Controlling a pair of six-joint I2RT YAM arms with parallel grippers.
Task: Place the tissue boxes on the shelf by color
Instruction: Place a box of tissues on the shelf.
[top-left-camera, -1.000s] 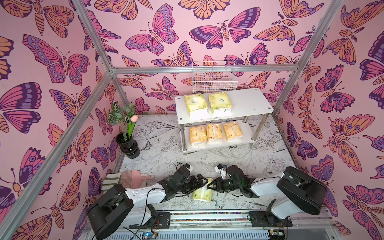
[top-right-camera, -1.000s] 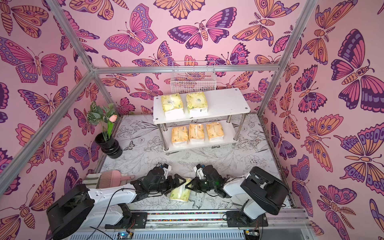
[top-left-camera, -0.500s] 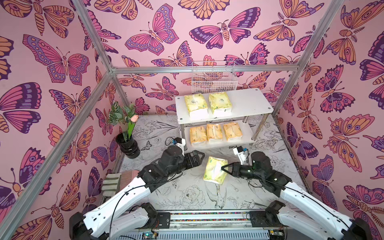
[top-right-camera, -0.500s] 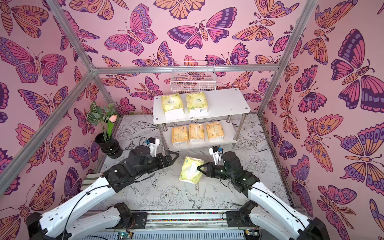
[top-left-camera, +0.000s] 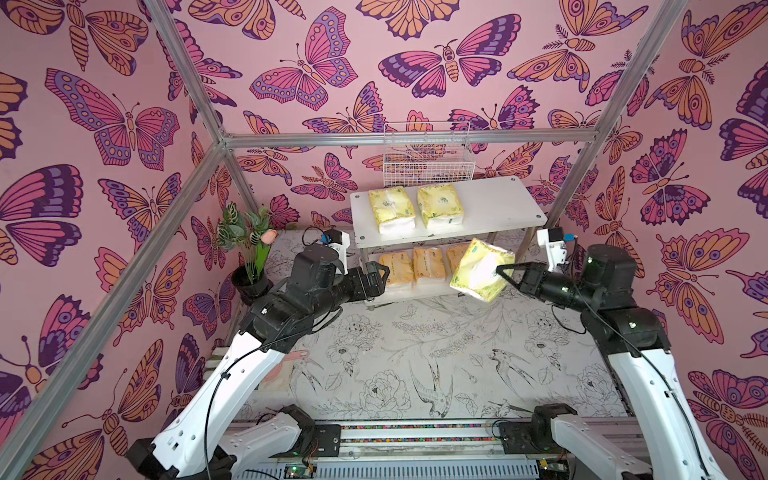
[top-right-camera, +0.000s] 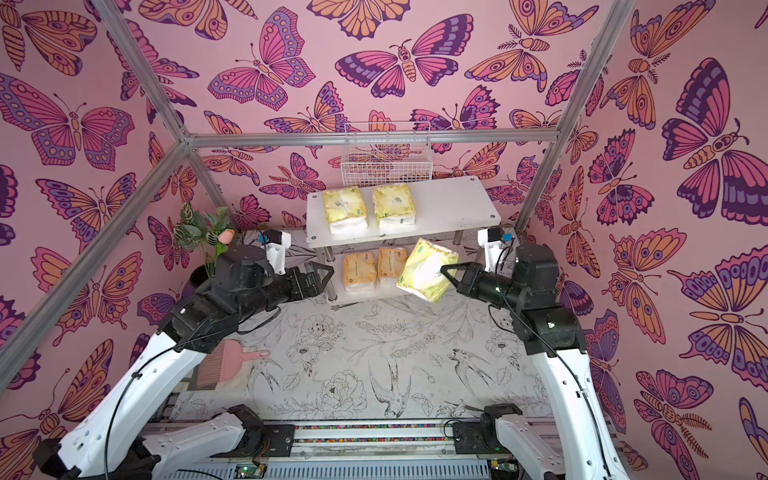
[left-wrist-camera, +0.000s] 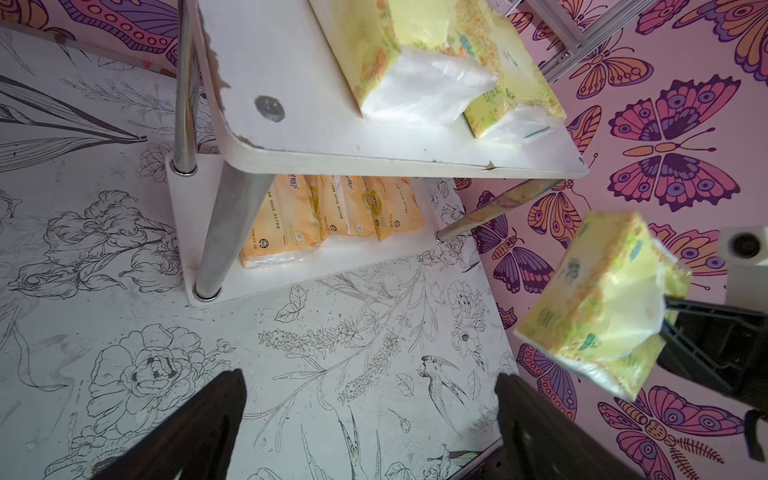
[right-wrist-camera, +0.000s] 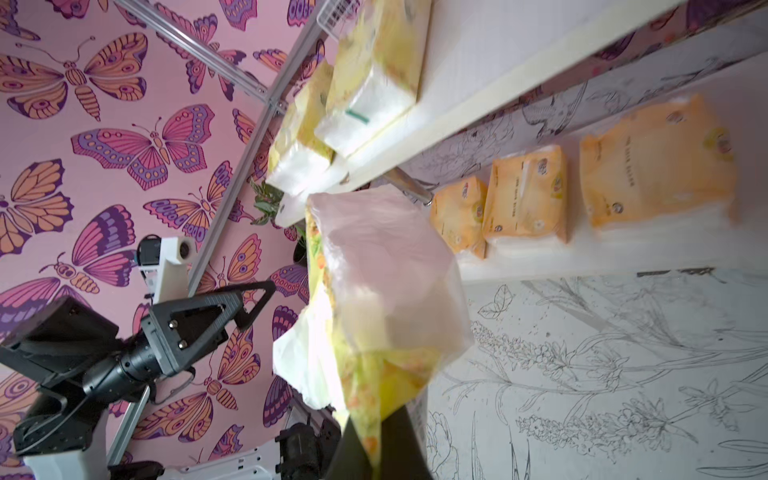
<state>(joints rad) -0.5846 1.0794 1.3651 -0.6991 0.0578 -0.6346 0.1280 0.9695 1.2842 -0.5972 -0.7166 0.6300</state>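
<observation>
The shelf (top-left-camera: 498, 203) holds two pale yellow-green tissue boxes (top-left-camera: 391, 209) (top-left-camera: 439, 205) on its top board and three orange ones (top-left-camera: 428, 266) side by side on the lower board. My right gripper (top-left-camera: 500, 270) is shut on the wrapper end of another pale yellow-green tissue box (top-left-camera: 478, 270). It hangs tilted in the air before the shelf's right front, below the top board; the right wrist view shows this box (right-wrist-camera: 382, 291) close up. My left gripper (top-left-camera: 380, 276) is open and empty by the shelf's left front leg, its fingers wide apart in the left wrist view (left-wrist-camera: 370, 376).
A white wire basket (top-left-camera: 428, 160) hangs on the back wall above the shelf. A potted plant (top-left-camera: 249, 257) stands at the left wall, and a pink brush (top-right-camera: 232, 361) lies under my left arm. Aluminium frame posts run along the walls.
Both arms have risen from the table's near edge towards the shelf. The right gripper has carried the pale pack up and back to the shelf front; the left one has come away empty.
</observation>
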